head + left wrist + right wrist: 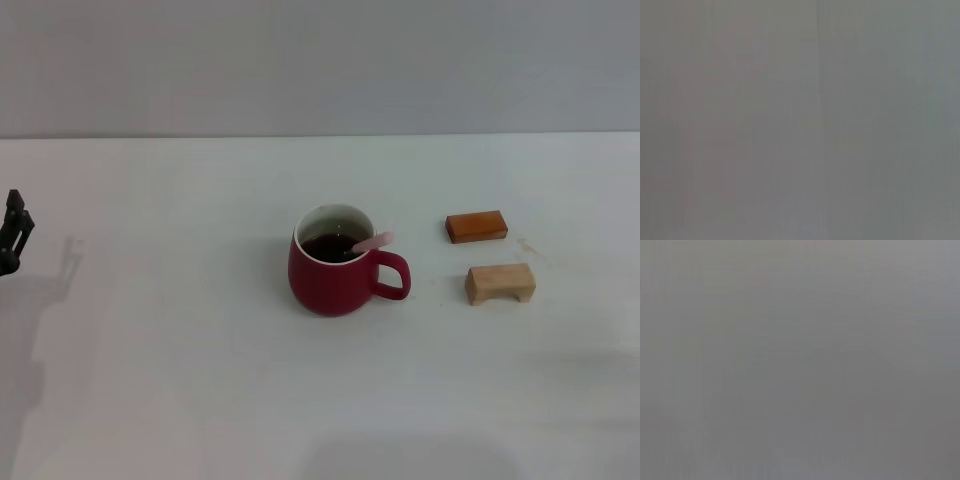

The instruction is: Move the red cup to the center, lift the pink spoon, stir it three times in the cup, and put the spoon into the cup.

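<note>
Broad white bench (150, 380) carrying everything. Near its middle, upright: rounded dark red ceramic cup (335, 285) with white inner rim, dark liquid inside, loop handle turned toward the robot's right.

Right of the cup and apart from it, a flat orange-brown wooden block (476, 227), farther back than the handle. Nearer than that and also right of the cup, a pale tan wooden block (500, 284) shaped like a little bridge.

Inside the cup, a slim spoon (373, 242): pale pink handle leaning on the rim above the loop handle and poking out past it, bowl sunk in the liquid and hidden.

Far to the cup's left, at the bench's side, the black left claw (12, 235), only partly in view and holding nothing; released or clenched cannot be told. No sign of the right claw anywhere. Wrist views blank grey, telling nothing.

Judged from this, placing looks done, with only a clean finish left. To do that well: keep both arms wide of the cup, avoid any sweep across the leaning handle, and check the spoon sits settled against the rim rather than ready to tip out.
</note>
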